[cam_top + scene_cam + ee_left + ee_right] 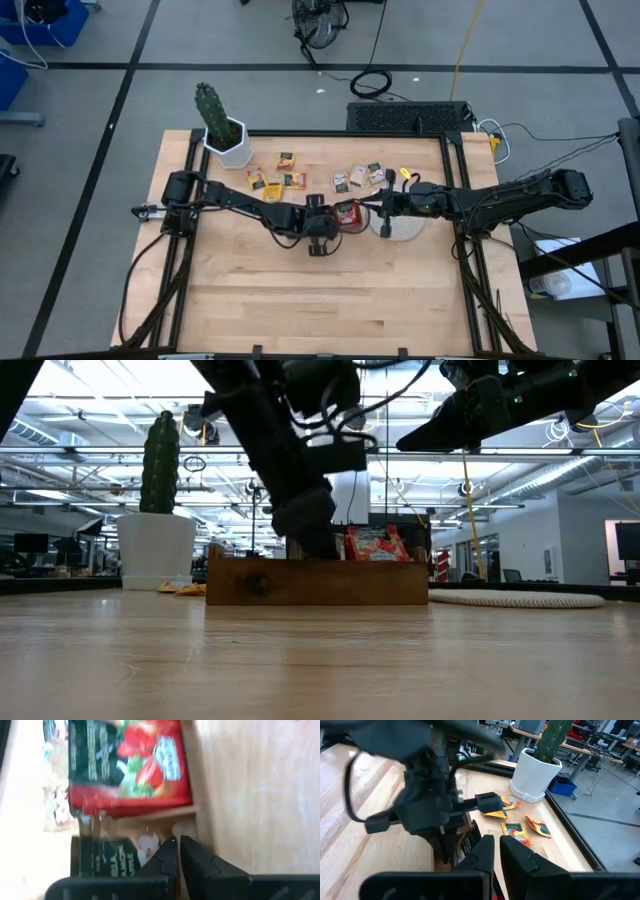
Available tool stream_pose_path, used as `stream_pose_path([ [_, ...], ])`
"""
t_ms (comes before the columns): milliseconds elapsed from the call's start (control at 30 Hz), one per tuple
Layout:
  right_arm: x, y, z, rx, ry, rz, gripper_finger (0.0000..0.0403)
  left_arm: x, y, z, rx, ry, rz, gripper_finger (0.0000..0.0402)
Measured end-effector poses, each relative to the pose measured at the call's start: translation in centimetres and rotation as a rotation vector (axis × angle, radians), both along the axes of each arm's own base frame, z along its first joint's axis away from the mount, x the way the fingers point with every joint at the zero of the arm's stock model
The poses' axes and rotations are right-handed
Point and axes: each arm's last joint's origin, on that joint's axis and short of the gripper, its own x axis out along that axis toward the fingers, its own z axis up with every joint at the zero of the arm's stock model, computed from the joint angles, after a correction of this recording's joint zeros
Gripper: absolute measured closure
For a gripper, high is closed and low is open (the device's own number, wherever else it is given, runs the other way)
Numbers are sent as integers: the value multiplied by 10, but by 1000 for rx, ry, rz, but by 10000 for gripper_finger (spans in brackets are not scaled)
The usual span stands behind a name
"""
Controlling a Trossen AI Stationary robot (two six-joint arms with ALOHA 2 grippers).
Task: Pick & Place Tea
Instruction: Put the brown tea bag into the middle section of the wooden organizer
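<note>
- Wooden table (300, 300) carries everything we inspected; a cactus in a white pot (226, 132) stands at its far left corner.
- We find the left arm reaching from the table's left edge toward the middle, wrist bent down, so that the left gripper (322, 240) points into the brown wooden tray (318, 582).
- We find the right arm stretched in from the right edge, raised above the table; the right gripper (375, 208) hovers just beside the tray, over the whitish disc (400, 229).
- One red sachet (378, 544) stands on edge in the tray, face outward.
- Loose yellow-orange sachets (520, 831) lie flat near the pot; tan ones (358, 177) lie behind the tray.
- Left fingers (167, 860) stand nearly together, a narrow gap, nothing between them.
- Right fingers (481, 851) stand closed and empty.
</note>
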Motion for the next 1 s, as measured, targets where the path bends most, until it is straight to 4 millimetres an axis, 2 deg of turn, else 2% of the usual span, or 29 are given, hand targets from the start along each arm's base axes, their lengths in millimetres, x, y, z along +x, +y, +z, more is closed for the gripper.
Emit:
stream_pose_path([
  [267, 0, 0, 0, -16, 3, -4, 385, 9, -12, 25, 24, 14, -67, 396],
  [400, -4, -3, 3, -70, 3, -79, 385, 3, -13, 58, -8, -33, -23, 395],
  [533, -12, -7, 1, -68, 65, -195, 385, -24, -9, 91, -30, -163, -3, 381],
  [633, -18, -16, -5, -101, 145, -316, 385, -53, -5, 98, -45, -296, -11, 382],
  [767, -27, -30, -12, -74, 237, -419, 385, -95, 3, 92, -76, -524, -31, 396],
  [867, -32, -49, -18, 120, 324, -422, 385, -119, 11, 79, -85, -680, -11, 395],
  [1000, -37, -82, -25, 347, 407, -437, 374, -139, 19, 69, -94, -844, 7, 374],
])
